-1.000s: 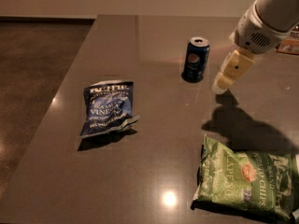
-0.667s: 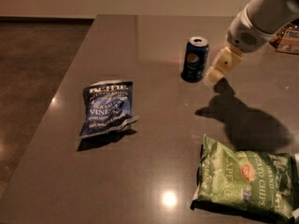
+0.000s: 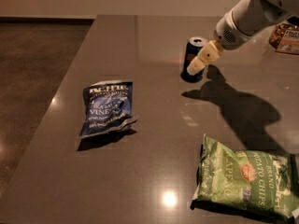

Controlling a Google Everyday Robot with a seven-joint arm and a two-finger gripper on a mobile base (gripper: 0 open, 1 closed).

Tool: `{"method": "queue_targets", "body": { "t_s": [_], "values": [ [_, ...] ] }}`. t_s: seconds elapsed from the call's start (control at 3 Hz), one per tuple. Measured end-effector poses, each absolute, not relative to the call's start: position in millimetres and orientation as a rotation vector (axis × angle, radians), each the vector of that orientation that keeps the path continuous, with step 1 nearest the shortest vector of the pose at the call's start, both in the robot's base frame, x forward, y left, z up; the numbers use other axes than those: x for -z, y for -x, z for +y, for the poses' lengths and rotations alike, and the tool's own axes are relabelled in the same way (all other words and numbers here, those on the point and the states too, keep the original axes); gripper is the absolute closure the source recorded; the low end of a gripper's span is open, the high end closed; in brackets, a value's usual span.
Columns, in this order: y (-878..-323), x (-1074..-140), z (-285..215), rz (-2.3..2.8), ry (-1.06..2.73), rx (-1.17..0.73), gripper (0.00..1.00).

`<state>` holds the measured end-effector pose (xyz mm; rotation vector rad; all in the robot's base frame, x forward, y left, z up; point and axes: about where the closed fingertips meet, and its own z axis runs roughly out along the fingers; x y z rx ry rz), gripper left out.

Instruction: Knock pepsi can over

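Note:
The pepsi can (image 3: 191, 55) is a small dark-blue can with a silver top, standing upright on the grey table (image 3: 154, 125) at the back middle. My gripper (image 3: 195, 68) comes in from the upper right on a white arm. Its cream-coloured tip lies across the can's right front side, overlapping it in view. I cannot tell whether it touches the can.
A blue crinkled chip bag (image 3: 107, 107) lies flat at the left middle. A green jalapeño chip bag (image 3: 247, 181) lies at the front right. A brown snack bag (image 3: 285, 36) sits at the far right edge. The table's left edge drops to a dark floor.
My gripper has moved left, from beside the can's right side to in front of it. The can still stands upright in the same spot.

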<state>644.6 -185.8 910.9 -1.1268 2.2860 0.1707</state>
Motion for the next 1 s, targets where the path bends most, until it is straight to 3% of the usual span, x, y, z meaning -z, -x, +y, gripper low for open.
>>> {"method": "queue_targets", "body": {
  "t_s": [0.33,0.67,1.0],
  "values": [
    [-657,-908,-176,2.272,1.076,-0.236,0.0],
    [-658,-908,-168,2.261,1.059,-0.29,0.14],
    [-655,-911,-161,2.253,1.051,-0.328,0.37]
  ]
}}
